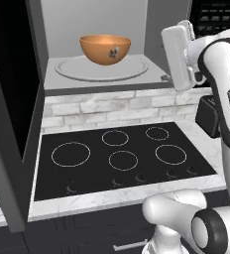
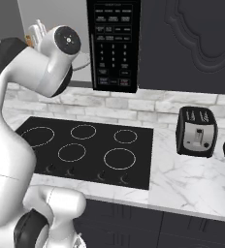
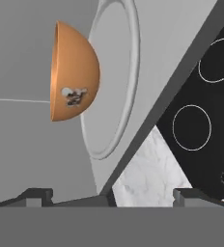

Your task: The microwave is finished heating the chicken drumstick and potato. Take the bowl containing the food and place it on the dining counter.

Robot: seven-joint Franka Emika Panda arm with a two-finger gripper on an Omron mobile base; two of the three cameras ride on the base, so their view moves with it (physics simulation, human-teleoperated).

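Inside the open microwave (image 1: pixel 47 30), on its turntable (image 1: pixel 72 72): the bowl (image 1: pixel 105 48). Hand (image 3: pixel 113 195) spread wide, empty, short of it. Bowl's contents hidden.

From my hand camera, the bowl (image 3: pixel 74 72) shows its outside, so whatever it holds is hidden from me. The left base view's edge crops the microwave (image 1: pixel 94 74) door at far left. My arm covers the bowl in the right base view.
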